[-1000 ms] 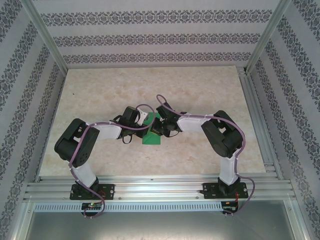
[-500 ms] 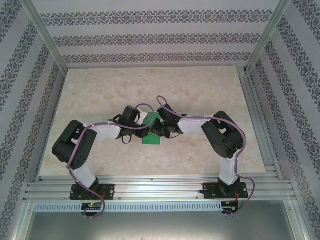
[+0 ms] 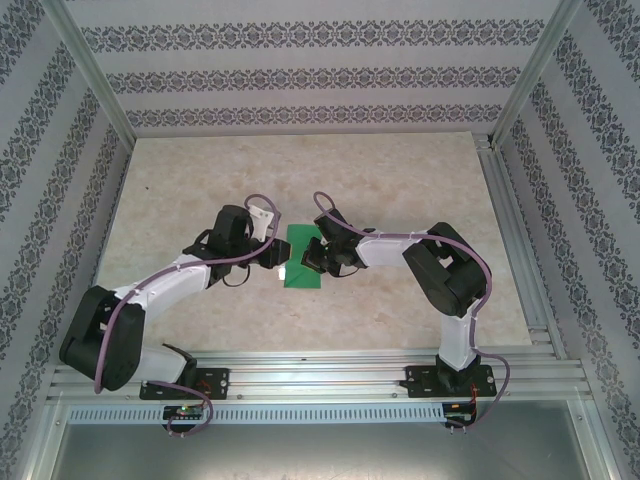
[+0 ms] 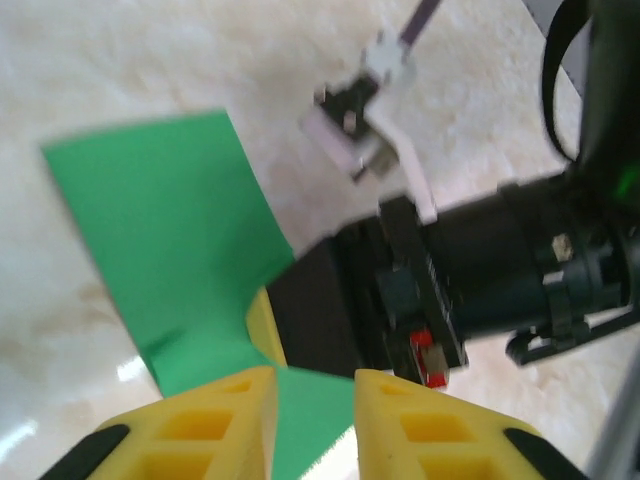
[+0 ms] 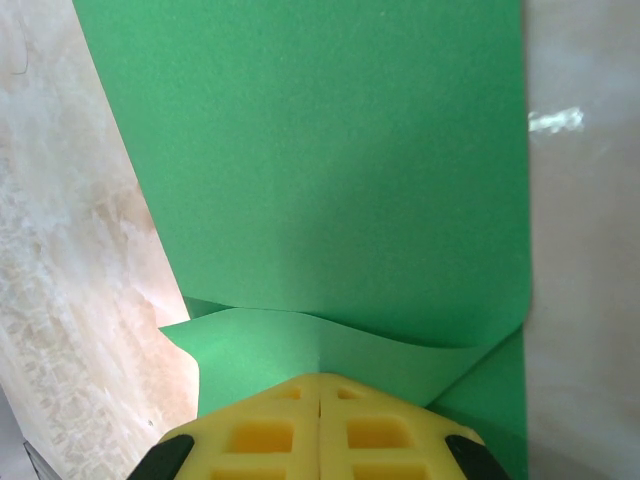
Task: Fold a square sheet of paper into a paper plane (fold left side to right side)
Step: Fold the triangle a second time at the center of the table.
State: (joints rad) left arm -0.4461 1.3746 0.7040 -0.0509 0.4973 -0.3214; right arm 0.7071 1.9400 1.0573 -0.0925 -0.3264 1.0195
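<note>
Our right hand (image 5: pixel 320 385), closed tight, rests on the square sheet of paper (image 5: pixel 330 150); our left hand (image 4: pixel 314 390) stands slightly parted.

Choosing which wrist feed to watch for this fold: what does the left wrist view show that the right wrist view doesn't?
Left wrist view: the left gripper with its fingers parted, the green sheet showing in the gap, and the right arm's black wrist beside the sheet. Right wrist view: the right gripper, fingers shut, tips at a wavy folded-over layer of the sheet. Both: the green sheet lying on the marbled table.
</note>
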